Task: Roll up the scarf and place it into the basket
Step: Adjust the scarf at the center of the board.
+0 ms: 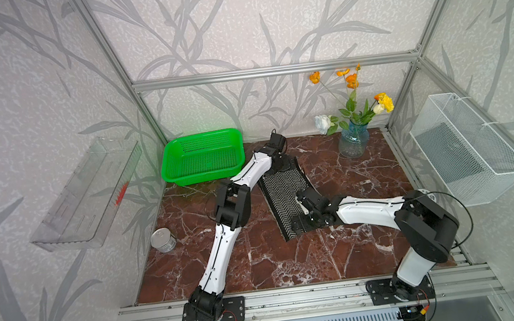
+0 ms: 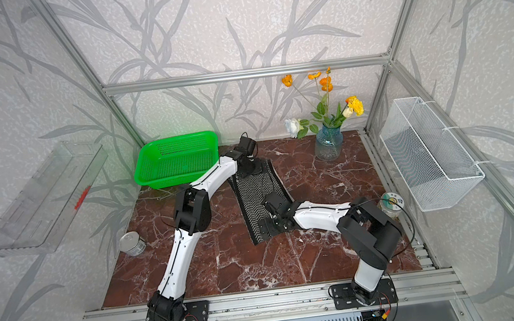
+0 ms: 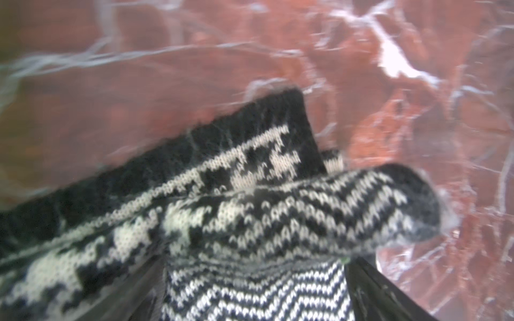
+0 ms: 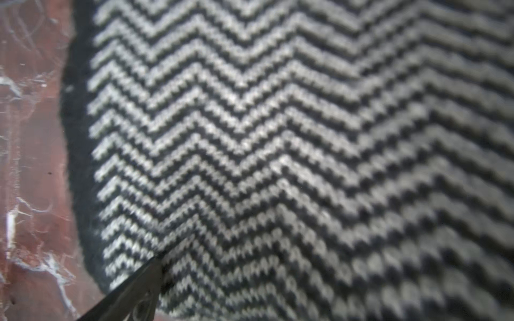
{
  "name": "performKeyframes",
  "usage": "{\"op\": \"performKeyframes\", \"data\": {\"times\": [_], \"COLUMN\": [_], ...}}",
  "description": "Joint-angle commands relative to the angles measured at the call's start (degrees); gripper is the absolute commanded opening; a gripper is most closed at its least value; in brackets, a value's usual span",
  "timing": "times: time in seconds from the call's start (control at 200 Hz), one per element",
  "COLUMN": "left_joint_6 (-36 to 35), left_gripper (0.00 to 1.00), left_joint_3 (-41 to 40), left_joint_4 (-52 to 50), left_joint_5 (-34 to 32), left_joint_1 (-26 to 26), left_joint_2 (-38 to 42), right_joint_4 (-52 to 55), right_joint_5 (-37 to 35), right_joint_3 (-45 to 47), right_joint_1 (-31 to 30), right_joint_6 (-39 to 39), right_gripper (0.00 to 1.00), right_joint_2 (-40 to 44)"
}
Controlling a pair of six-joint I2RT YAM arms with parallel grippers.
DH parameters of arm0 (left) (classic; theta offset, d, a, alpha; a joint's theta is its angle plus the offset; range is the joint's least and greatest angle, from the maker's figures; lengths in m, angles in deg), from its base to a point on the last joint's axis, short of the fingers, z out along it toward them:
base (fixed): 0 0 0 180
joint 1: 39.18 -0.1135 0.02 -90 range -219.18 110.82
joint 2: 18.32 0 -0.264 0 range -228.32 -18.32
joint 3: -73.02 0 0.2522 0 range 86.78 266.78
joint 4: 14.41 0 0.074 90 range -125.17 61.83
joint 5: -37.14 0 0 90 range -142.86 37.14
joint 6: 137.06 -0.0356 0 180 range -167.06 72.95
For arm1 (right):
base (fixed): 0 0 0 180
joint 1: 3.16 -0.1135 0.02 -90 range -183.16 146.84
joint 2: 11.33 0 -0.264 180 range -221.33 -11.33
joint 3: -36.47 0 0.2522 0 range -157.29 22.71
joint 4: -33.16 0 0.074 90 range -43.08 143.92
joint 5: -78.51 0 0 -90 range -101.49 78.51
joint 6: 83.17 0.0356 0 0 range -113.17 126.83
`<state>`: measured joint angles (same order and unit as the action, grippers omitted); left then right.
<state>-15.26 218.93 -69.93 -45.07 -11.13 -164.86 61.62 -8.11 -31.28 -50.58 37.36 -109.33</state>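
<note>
I read: left gripper point(image 1: 286, 165) jaws wide, straddling the folded far end of the scarf point(image 1: 285, 191) | right gripper point(image 1: 299, 222) jaws wide, over its near end | scarf lies diagonally across the middle of the counter point(image 1: 260, 259), herringbone face up | basket point(image 1: 201, 134) at back left corner, near the scarf.

The left arm point(image 1: 217, 254) starts at seven o'clock, bends at its elbow, and stretches far out toward twelve o'clock. Its wrist tips down, and the left jaws stand wide apart. The right arm point(image 1: 370, 209) starts at five o'clock, folds hard at four o'clock, and points toward nine o'clock. The right jaws are low and wide apart too.
</note>
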Motion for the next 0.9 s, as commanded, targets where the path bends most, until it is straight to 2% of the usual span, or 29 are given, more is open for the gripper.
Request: {"op": "performKeyframes", "data": {"times": [0.0,0.145,0.25,0.345,0.415,0.58,0.675,0.75,0.895], "left_joint_6": [-1.74,-2.28,-5.32,-8.22,-9.56,-7.28,-2.74,2.82,14.38], "left_gripper": [0.98,1.00,1.00,1.00,1.00,1.00,1.00,1.00,1.00], "left_joint_3": [3.35,7.33,11.30,11.99,9.42,-6.17,-16.32,-27.67,-53.43], "left_joint_4": [-4.55,-0.82,-3.22,-6.94,-8.31,-3.82,-1.05,4.05,20.93], "left_joint_5": [5.57,9.98,9.69,7.78,6.57,8.08,8.92,12.02,17.55], "left_joint_1": [1.03,1.10,0.95,0.30,-0.33,-1.02,-1.09,-0.85,0.01], "left_joint_2": [-4.22,-5.96,-5.70,-1.97,2.99,17.86,26.23,33.02,45.51], "right_joint_4": [0.98,2.54,6.78,11.24,13.32,17.49,16.30,15.87,13.85], "right_joint_5": [-1.09,-1.91,-3.70,-7.74,-9.03,-14.86,-17.98,-19.77,-25.79], "right_joint_3": [-2.00,-5.57,-9.01,-10.16,-9.71,-6.93,-4.29,-3.62,-2.72], "right_joint_1": [-3.66,-7.41,-9.47,-10.73,-10.76,-10.77,-10.79,-10.76,-10.77], "right_joint_6": [2.52,2.82,1.51,-0.33,-1.48,-5.81,-10.96,-16.43,-24.98], "right_gripper": [0.99,0.99,0.99,0.99,0.99,0.99,0.99,0.99,0.99], "right_joint_2": [-1.85,-3.28,-3.34,-0.11,5.75,16.19,19.76,20.81,19.55]}}
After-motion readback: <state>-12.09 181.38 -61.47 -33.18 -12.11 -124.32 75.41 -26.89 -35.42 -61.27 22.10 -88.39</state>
